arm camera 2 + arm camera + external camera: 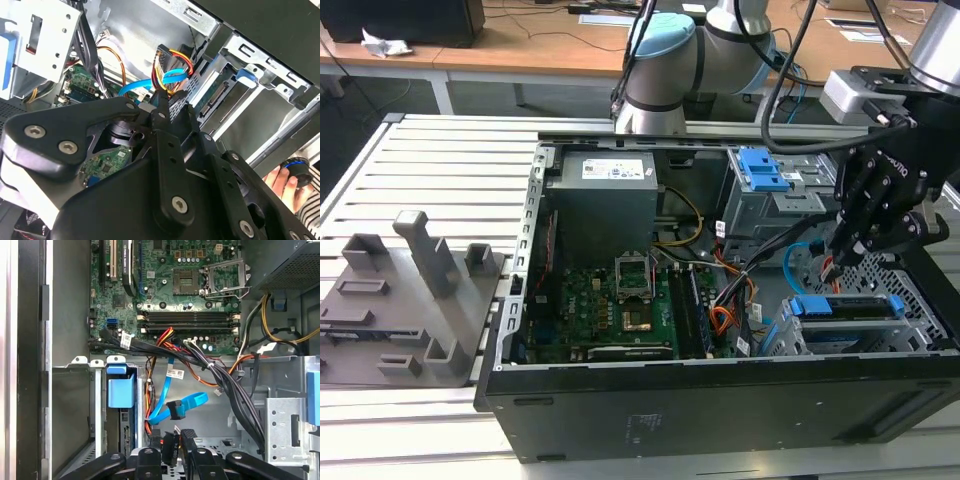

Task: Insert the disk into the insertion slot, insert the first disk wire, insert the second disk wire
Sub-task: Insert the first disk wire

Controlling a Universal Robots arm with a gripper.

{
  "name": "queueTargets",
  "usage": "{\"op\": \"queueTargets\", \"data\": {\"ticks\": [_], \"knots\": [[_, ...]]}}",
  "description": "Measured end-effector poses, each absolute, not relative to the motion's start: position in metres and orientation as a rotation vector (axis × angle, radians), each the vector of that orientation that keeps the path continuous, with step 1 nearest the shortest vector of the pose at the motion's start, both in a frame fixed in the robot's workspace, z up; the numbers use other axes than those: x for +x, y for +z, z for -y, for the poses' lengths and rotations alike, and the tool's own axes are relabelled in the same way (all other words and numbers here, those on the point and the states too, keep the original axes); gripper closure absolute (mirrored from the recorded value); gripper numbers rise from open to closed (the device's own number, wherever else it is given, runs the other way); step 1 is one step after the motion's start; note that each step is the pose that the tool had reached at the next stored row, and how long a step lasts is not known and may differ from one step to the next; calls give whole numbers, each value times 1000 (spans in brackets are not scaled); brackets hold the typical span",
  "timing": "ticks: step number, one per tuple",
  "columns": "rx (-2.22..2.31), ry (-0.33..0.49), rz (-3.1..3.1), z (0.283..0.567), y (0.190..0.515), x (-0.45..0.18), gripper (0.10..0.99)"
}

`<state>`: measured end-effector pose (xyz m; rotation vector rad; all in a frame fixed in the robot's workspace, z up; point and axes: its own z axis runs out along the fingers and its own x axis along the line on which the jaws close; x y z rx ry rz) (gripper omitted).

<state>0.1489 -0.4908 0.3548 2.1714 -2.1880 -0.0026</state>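
My jaws [162, 100] are part open around the small black plug of the first disk wire [175, 57]. Its red and dark strands trail up and away from the tips. The plug itself looks light and rigid, a good thing to grip by its flat sides. The wires behind it are limp and a little springy, so I judge they would tug the plug askew if I held any higher. The contacts look delicate, and a skewed push could harm them. The disk [850, 308] sits in its blue carrier inside the insertion slot [772, 338], at the near end of the case on the exterior view's right, and its connector edge lies just beside my fingertips in the second wrist view. The second disk wire [192, 401] curls loose on the case floor near me, its dark plug free. My arm rises from the far side of the surface. Its wrist is bent down over the case's right bay, and the jaws point steeply down between the two drive cages.
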Motion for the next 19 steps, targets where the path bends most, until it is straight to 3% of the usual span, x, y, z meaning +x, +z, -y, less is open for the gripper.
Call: {"op": "queueTargets", "data": {"ticks": [4,6,19], "knots": [[2171,-3,2188,491,355,149,796],[2171,-3,2188,491,355,149,922],[2171,-4,2187,491,354,155,922]]}}
